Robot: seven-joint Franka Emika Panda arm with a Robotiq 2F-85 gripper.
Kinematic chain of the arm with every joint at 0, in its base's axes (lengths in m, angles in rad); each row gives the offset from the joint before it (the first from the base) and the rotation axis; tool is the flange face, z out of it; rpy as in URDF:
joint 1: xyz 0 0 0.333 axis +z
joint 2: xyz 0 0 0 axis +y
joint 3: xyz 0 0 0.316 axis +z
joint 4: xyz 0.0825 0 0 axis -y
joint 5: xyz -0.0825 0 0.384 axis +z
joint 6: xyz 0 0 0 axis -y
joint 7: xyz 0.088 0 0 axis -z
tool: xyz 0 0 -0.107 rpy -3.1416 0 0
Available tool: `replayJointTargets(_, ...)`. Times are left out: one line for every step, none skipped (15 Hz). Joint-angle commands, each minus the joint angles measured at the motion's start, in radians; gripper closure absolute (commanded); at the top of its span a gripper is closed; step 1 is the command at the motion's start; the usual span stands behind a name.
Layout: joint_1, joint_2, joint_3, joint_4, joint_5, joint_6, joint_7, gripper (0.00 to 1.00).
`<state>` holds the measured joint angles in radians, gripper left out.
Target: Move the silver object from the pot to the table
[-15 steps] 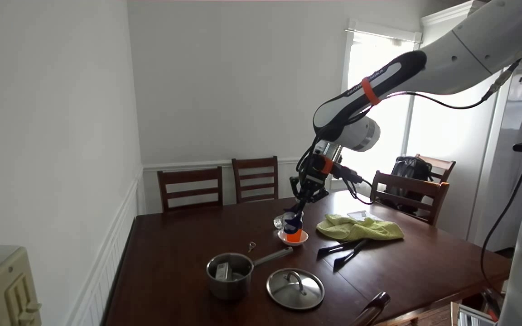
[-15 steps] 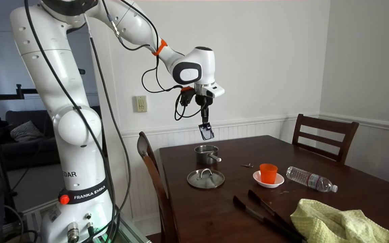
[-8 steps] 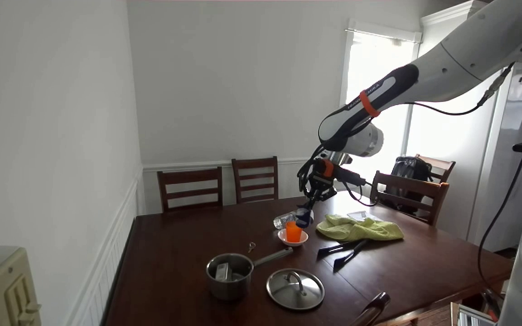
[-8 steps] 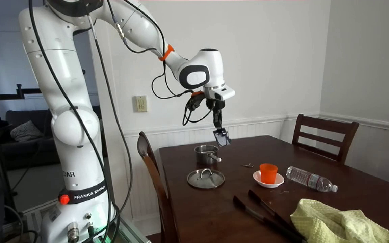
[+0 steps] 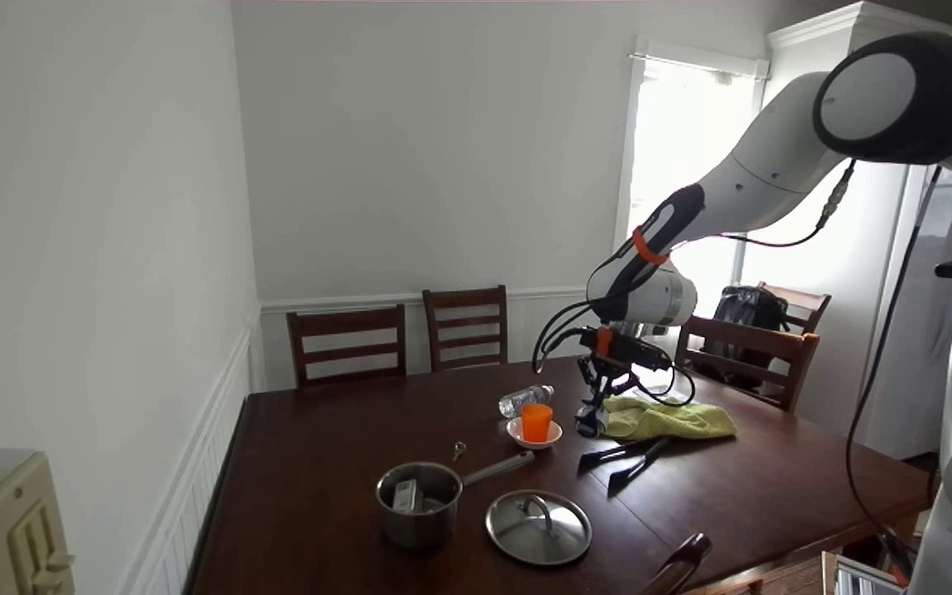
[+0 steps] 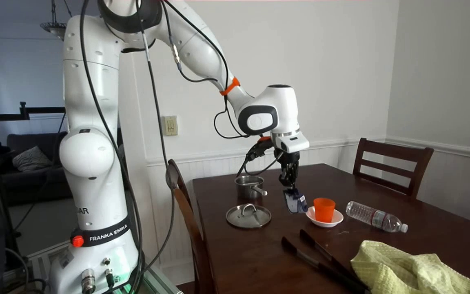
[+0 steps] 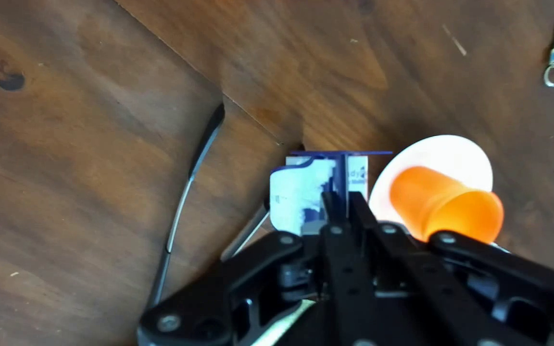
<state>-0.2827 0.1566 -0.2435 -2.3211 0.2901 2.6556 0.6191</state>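
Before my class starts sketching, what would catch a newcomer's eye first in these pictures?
Most likely the big white robot arm stretched over the dark table, its pincer holding a blue-and-white object. Next might come the bright orange cup standing in a white dish, then the crumpled yellow-green cloth lying on the table.

One each: pot (image 5: 418, 527), lid (image 5: 525, 535), cup (image 6: 324, 210), bottle (image 6: 376, 217), cloth (image 6: 412, 269).

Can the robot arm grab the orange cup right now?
Probably not: its gripper looks shut on a blue and white object, so it would likely have to let go first. Nothing seems to cover the orange cup, though.
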Motion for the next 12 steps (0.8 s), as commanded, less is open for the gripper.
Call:
replayJointTargets(0.06, 0.141, -0.046, 0.07, -0.057, 0.056, 0.182, 0.98)
replayJointTargets(0.096, 0.165, -0.078, 0.077, -0.114, 0.077, 0.262, 0.98)
replayJointTargets(0.129, 0.188, -0.103, 0.085, -0.15, 0.077, 0.318, 0.98)
replayJointTargets(0.161, 0.202, -0.128, 0.091, -0.185, 0.071, 0.371, 0.98)
replayJointTargets(0.188, 0.21, -0.145, 0.099, -0.213, 0.038, 0.413, 0.98)
replayJointTargets(0.211, 0.221, -0.156, 0.109, -0.235, 0.017, 0.445, 0.98)
replayJointTargets(0.228, 0.225, -0.16, 0.115, -0.25, -0.006, 0.469, 0.98)
replayJointTargets(0.241, 0.229, -0.16, 0.119, -0.263, -0.032, 0.49, 0.98)
replayJointTargets(0.259, 0.234, -0.171, 0.129, -0.291, -0.062, 0.524, 0.98)
replayJointTargets(0.278, 0.24, -0.186, 0.137, -0.326, -0.087, 0.567, 0.98)
replayJointTargets(0.298, 0.247, -0.203, 0.147, -0.37, -0.107, 0.62, 0.98)
replayJointTargets(0.315, 0.256, -0.222, 0.155, -0.417, -0.111, 0.675, 0.98)
